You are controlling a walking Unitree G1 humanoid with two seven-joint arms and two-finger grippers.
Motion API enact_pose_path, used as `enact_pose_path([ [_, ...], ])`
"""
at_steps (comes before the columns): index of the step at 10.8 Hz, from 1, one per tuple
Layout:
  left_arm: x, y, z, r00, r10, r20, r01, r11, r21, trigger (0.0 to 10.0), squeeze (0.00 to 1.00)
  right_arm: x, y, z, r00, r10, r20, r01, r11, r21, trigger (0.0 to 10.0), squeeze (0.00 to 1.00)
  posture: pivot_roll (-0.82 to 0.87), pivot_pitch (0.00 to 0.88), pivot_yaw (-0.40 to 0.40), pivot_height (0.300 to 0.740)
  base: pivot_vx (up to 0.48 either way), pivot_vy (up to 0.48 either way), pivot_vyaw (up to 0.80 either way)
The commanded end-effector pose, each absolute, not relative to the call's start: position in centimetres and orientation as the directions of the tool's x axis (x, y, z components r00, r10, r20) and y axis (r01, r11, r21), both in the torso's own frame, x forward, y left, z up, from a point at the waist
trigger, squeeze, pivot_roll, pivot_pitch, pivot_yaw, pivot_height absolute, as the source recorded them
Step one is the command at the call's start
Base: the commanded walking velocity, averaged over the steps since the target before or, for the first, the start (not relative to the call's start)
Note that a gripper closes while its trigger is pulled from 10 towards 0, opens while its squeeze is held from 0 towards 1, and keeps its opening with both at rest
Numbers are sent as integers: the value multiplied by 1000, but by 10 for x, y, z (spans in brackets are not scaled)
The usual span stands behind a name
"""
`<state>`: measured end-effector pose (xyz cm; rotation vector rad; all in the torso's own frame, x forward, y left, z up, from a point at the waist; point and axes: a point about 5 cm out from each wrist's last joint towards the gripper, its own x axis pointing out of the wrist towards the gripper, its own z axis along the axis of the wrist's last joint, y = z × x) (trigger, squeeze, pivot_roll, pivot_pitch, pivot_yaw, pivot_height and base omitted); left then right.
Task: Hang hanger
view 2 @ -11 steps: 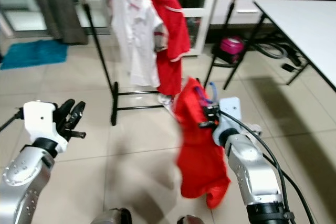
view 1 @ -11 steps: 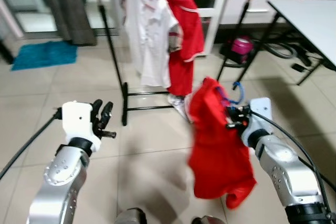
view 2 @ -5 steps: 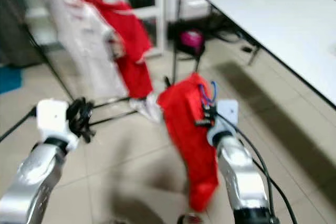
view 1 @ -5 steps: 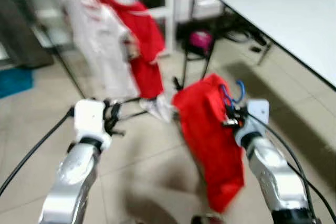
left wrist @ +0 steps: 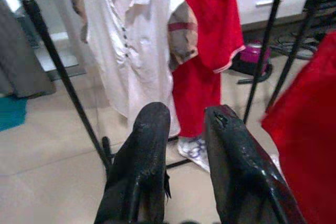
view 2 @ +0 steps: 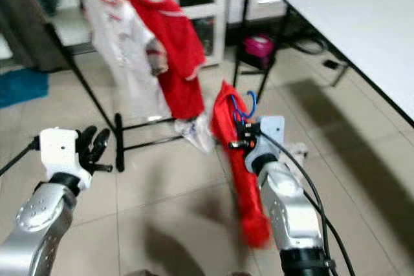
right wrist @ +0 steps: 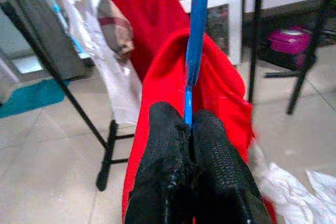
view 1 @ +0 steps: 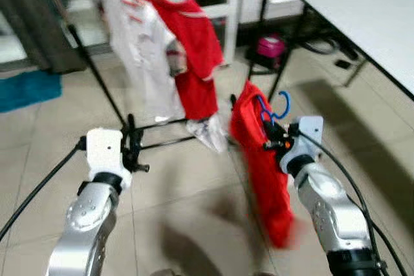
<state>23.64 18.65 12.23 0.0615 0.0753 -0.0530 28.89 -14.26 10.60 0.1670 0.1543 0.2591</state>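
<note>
My right gripper (view 1: 272, 143) is shut on the stem of a blue hanger (right wrist: 197, 19) that carries a red shirt (view 1: 264, 172). The shirt hangs from chest height down toward the tiled floor, and the hanger's blue hook (view 1: 280, 104) points up above the fingers. Ahead to the left stands a black clothes rack (view 1: 98, 77) holding a white shirt (view 1: 147, 56) and another red shirt (view 1: 192, 43). My left gripper (view 1: 134, 148) is raised at the left, open and holding nothing, with the rack's foot beyond it. In the left wrist view its fingers (left wrist: 149, 145) point at the hung shirts.
A white table (view 1: 362, 17) runs along the right. A black stand (view 1: 264, 24) with a pink object (view 1: 270, 46) at its foot is behind the held shirt. White cloth (view 1: 210, 135) lies on the floor under the rack. A blue mat (view 1: 26, 88) lies far left.
The whole view has swung right and back, so the camera moved. The held red shirt swings and now hangs narrower. The right gripper keeps its hold on the hanger.
</note>
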Motion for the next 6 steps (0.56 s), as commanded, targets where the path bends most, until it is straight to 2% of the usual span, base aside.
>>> enact_pose_path([
  [1,235,185,124,996,-50,-78,56,996,65,10000,0,290,-147,110,961,258,-102,-238,956,174,10000,0,20,92,31,740,349,0,0],
  [3,235,189,123,995,-47,-84,53,997,64,10000,0,292,-139,116,942,324,-86,-306,936,172,10000,0,-9,86,53,740,358,0,0],
  [4,242,187,122,994,-66,-83,72,995,68,10000,0,288,-136,119,918,383,-101,-377,923,70,10000,0,-28,81,65,740,375,0,0],
  [5,245,185,123,994,-80,-78,84,995,59,10000,0,286,-137,120,914,389,-111,-389,921,28,10000,0,-48,77,79,740,401,0,800],
  [6,248,178,120,991,-110,-82,114,992,48,10000,0,281,-139,121,900,422,-110,-419,907,50,10000,0,-67,67,93,740,420,0,800],
])
